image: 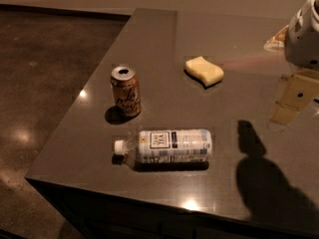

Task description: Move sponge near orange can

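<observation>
The pale yellow sponge (204,70) lies flat on the dark countertop (164,39), toward the back middle. The orange can (125,91) stands upright to the sponge's left and nearer the front, about a can's height and a half away from it. My gripper (291,103) hangs at the right edge of the view below the white arm housing (305,34). It is above the counter, to the right of the sponge and clear of it, and holds nothing that I can see.
A clear plastic bottle (167,146) with a white label lies on its side in front of the can. My gripper's other finger shows at the far right behind the arm. The counter's left edge (75,108) drops to the floor.
</observation>
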You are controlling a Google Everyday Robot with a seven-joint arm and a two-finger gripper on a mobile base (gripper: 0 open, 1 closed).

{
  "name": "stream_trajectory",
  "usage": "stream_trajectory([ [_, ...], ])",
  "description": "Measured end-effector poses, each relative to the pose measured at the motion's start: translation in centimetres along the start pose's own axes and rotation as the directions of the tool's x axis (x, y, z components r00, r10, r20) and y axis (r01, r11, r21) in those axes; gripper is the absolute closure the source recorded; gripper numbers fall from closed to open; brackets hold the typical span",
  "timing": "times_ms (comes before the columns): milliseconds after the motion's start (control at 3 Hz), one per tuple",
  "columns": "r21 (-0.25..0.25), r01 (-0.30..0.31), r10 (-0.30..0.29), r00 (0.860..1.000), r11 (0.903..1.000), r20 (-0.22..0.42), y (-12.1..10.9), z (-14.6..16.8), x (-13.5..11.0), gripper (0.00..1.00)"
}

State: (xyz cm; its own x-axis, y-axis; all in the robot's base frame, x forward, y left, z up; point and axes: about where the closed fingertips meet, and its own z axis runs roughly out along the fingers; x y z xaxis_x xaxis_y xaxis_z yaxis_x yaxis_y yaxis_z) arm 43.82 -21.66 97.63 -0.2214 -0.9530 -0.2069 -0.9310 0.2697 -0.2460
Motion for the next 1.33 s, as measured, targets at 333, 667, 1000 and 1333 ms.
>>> stream_trajectory([
  [333,0.001,0.000,0.000,1.000,1.0000,0.000,0.0,0.0,0.0,0.00],
  [667,-0.003,-0.017,0.017,1.000,0.9998,0.010,-0.9,0.7,-1.1,0.00],
  [1000,-0.027,-0.068,0.069,0.997,0.9973,0.032,-2.7,2.3,-2.5,0.00],
  [1333,-0.046,-0.138,0.140,0.989,0.9894,0.054,-4.8,4.4,-4.0,0.00],
])
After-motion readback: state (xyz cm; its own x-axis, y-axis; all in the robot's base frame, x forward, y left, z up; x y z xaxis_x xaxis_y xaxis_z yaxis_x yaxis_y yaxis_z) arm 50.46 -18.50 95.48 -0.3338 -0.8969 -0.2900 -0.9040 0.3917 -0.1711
